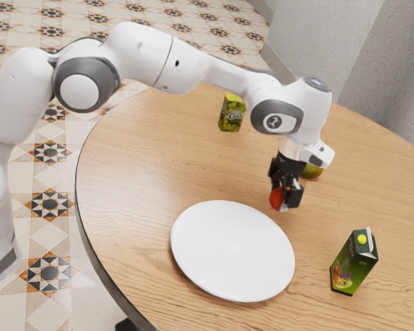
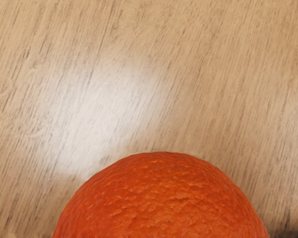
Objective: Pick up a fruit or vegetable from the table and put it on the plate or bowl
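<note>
a: what's nearest the lens?
b: a bare white plate (image 1: 232,249), with a green juice carton (image 1: 354,262) toward the exterior view's right, both on the round wooden desk (image 1: 145,172).
a: and the fruit?
b: just past the plate's far rim, an orange (image 1: 275,198) pinched in the black pincer (image 1: 284,200), apparently clear of the desk. the wrist view has the orange (image 2: 161,198) over bare wood grain.
a: the step?
b: the carry, by the look of it. next comes a short swing over the plate, a lowering and a gentle release so it won't roll.
a: beyond?
b: a greenish fruit (image 1: 312,171) behind the hand, and a green box (image 1: 232,112) farthest.
</note>
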Robot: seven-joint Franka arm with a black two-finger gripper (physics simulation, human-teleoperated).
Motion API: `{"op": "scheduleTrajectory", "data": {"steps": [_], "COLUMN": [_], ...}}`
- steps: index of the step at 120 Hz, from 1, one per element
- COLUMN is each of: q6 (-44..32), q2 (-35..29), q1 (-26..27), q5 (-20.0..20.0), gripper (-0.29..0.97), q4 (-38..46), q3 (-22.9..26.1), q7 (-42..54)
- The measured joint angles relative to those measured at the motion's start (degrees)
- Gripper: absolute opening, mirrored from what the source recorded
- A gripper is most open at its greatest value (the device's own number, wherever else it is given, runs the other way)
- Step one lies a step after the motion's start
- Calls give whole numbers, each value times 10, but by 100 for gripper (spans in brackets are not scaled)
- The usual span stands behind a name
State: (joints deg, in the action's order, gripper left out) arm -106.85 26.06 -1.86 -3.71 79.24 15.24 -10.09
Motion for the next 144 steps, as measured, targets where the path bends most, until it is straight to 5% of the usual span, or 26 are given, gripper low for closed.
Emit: {"op": "scheduleTrajectory", "data": {"steps": [38,76,140,144], "q6": [84,30,-84,-91], "q2": [-120,-185,-187,-187], "q1": [51,85,102,102], "q5": [1,4,7,7], "gripper": [26,26,25,32], "q4": [71,182,282,282], "q3": [0,6,6,6], "q7": [-22,-49,-91,-92]}}
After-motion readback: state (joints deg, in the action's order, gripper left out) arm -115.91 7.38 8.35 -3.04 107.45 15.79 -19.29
